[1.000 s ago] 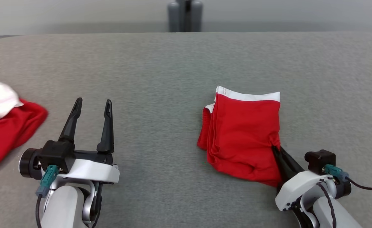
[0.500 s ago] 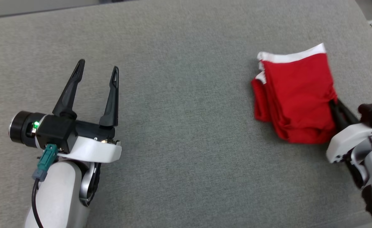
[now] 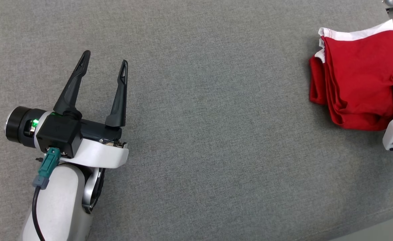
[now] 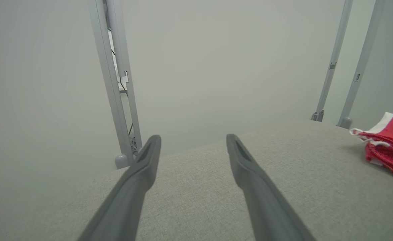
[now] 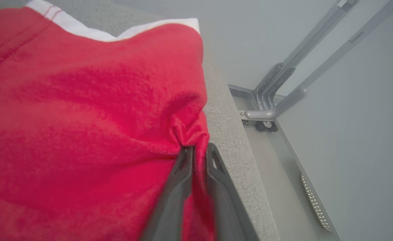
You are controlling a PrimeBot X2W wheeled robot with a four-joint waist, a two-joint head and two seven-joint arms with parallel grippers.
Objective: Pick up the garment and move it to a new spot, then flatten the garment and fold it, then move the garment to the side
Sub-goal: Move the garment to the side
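Garment (red, folded) pinched in right tool; left tool spread, well apart.

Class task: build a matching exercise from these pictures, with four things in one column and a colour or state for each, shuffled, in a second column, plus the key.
Column one:
1. left gripper
2. right gripper
3. garment
4. table

Column two:
A. grey, cloth-like top
B. shut on the garment's edge
C. open, holding nothing
D. red with a white band, folded

Pairs: 1-C; 2-B; 3-D; 4-A
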